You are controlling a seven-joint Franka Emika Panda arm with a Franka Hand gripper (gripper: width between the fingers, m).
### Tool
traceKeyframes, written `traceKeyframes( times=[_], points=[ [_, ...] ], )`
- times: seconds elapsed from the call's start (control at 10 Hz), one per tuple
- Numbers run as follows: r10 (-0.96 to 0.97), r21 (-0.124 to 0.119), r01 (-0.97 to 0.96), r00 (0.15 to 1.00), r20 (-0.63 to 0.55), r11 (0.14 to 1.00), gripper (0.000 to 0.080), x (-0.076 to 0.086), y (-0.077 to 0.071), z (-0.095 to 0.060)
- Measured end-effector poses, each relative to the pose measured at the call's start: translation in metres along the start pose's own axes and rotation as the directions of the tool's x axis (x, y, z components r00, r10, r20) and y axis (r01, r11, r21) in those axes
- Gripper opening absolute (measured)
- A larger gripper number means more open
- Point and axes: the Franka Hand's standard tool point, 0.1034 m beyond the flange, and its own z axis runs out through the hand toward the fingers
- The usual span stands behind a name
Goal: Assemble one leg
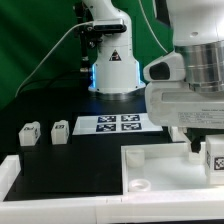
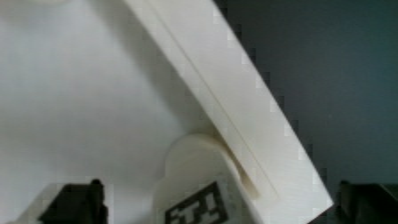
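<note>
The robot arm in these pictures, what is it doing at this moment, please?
The gripper is down at the exterior view's right, over the large white slab, with one tagged leg at its fingertips; whether it grips that leg is not clear. The wrist view shows the leg against the slab's edge. Two more legs wait on the black table, beside the marker board.

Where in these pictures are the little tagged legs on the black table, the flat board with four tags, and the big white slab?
loose legs [image 1: 30,132]: exterior view, top of one leg.
marker board [image 1: 84,125]: exterior view, bare left edge.
white slab [image 1: 160,170]: exterior view, flat top face.
</note>
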Motion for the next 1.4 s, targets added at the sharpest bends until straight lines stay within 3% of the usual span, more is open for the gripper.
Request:
traceKeyframes(
  times=[0.1, 0.3, 0.5, 0.7, 0.8, 0.9, 1.2, 1.4],
  points=[
    [-0.157, -0.04, 0.156, 0.987, -0.016, 0.987, 0.0649, 0.006, -0.001, -0.006],
    [-0.439, -0.085, 0.436, 0.898, -0.03, 0.896, 0.0649, 0.016, -0.004, -0.014],
    [-0.403, -0.079, 0.399, 0.915, -0.031, 0.913, 0.0649, 0.015, -0.004, -0.013],
    [-0.288, -0.072, 0.285, 0.957, -0.04, 0.956, 0.0397, 0.014, -0.005, -0.013],
    [-0.198, -0.068, 0.195, 0.979, -0.046, 0.978, 0.0397, 0.015, -0.004, -0.013],
    [-0.113, -0.064, 0.11, 0.992, -0.052, 0.992, 0.0297, 0.015, -0.004, -0.012],
    [0.141, -0.049, -0.145, 0.988, -0.066, 0.988, 0.0297, 0.015, -0.003, -0.012],
    [0.394, -0.022, -0.396, 0.917, -0.069, 0.918, 0.0297, 0.017, -0.001, -0.012]
  ],
)
